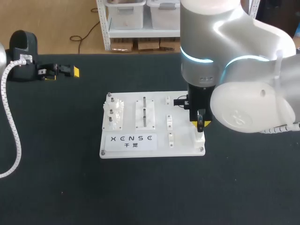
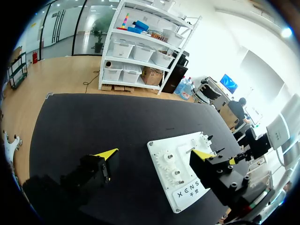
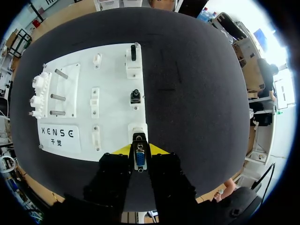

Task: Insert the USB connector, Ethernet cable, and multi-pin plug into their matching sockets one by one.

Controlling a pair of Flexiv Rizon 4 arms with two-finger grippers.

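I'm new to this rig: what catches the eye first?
The bulky white right arm looms over the white rectangular socket board, its right gripper shut on a blue-faced multi-pin plug at the board's near right corner socket. The left gripper rests open at the black table's far left.

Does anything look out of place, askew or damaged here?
Nothing stands out. The white board lies flat on the table, and the right gripper holds the multi-pin plug straight, in line with the socket ahead of it.

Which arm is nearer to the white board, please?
Right arm: its jaws hold the multi-pin plug at the board's near right corner. The left arm sits apart, at the table's far left.
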